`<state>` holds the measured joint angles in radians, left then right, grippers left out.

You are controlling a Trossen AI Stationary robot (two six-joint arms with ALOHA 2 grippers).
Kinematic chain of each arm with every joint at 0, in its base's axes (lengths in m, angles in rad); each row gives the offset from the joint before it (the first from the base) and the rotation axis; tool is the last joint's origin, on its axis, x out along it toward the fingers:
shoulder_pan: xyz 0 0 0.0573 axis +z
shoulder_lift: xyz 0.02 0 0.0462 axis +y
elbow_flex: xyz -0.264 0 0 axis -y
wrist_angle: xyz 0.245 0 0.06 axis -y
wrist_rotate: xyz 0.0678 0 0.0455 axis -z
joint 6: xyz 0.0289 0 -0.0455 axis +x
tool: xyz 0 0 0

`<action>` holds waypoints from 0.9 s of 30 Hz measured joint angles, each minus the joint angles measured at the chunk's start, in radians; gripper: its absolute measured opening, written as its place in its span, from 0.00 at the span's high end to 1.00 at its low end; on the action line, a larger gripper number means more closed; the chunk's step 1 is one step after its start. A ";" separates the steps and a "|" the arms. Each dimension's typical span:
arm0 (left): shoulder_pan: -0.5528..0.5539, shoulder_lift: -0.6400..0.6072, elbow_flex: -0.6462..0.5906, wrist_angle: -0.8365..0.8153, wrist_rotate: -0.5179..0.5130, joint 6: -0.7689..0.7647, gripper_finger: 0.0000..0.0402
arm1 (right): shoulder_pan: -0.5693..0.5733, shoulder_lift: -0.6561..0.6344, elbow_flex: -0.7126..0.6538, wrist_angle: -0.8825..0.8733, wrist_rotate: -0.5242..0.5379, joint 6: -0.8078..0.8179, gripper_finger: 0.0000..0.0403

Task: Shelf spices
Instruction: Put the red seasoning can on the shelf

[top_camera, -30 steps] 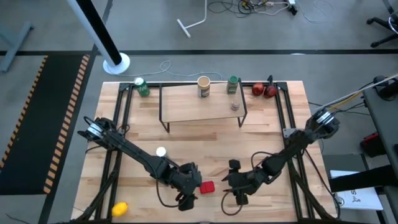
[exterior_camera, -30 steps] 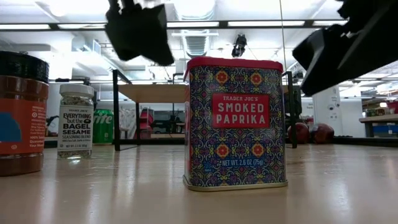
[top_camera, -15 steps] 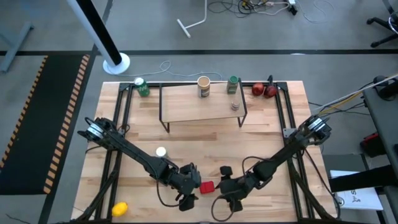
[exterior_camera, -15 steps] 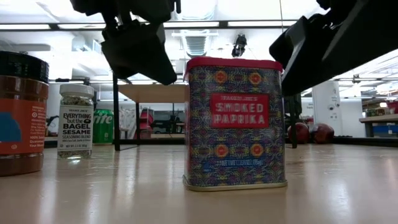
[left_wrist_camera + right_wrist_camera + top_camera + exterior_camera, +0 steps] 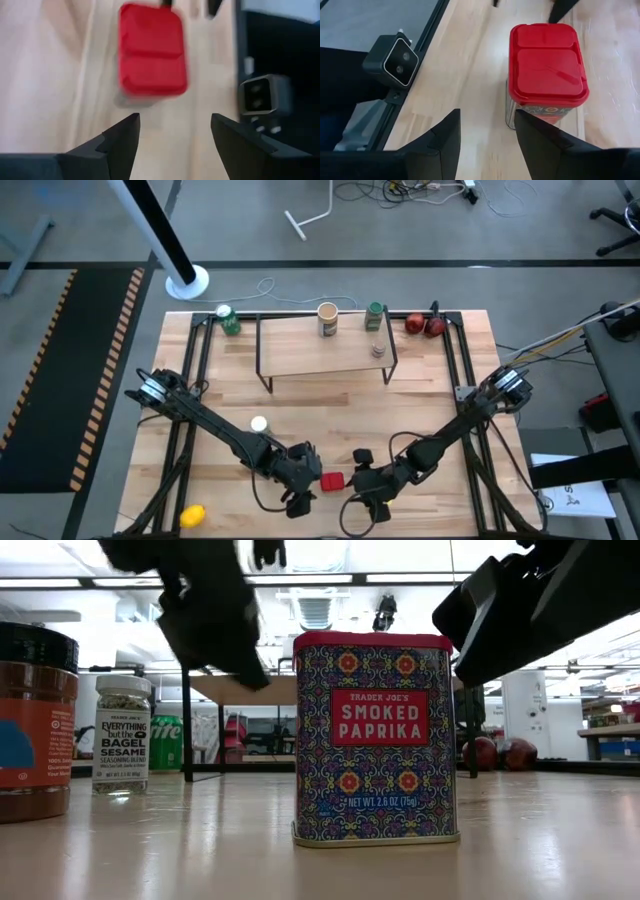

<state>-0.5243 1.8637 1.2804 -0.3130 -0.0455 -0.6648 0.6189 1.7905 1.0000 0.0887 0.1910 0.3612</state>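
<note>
The red square tin (image 5: 333, 479) stands upright on its base near the table's front edge; its red lid (image 5: 547, 62) shows from above. My left gripper (image 5: 172, 134) is open, just left of the tin (image 5: 152, 50) and above it. My right gripper (image 5: 487, 127) is open, just right of the tin. The shelf (image 5: 325, 355) at the back holds the tan tub (image 5: 327, 318), the green-capped jar (image 5: 374, 315) and the small clear jar (image 5: 377, 348). The white-capped jar (image 5: 259, 424) stands mid-table, and the dark-capped brown jar (image 5: 35, 720) by the front edge. My right gripper has one finger (image 5: 535, 132) close beside the red tin's side (image 5: 512, 117), coming from the table's right. Whether it touches the tin, I cannot tell. My left gripper touches nothing.
A green can (image 5: 229, 319) stands at the back left and two red fruits (image 5: 425, 324) at the back right. A yellow object (image 5: 192, 514) lies at the front left. Black rails (image 5: 195, 380) run along both sides. The low camera (image 5: 390, 60) sits at the front edge.
My right gripper has moved toward the table's left, closing in on the red tin, then held. My left gripper has come down beside the tin. The tin has shifted slightly on the table and stays upright.
</note>
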 joint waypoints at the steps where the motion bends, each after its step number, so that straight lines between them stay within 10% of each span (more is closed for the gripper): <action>1: 0.001 0.000 0.000 -0.023 -0.006 0.000 0.42 | -0.001 0.000 0.000 0.000 0.000 -0.005 0.60; 27: 0.009 0.000 0.000 -0.115 -0.052 0.001 0.32 | -0.029 0.000 -0.001 0.003 0.001 -0.032 0.59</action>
<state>-0.5152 1.8637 1.2802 -0.4278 -0.0975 -0.6640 0.5900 1.7901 0.9993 0.0914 0.1918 0.3293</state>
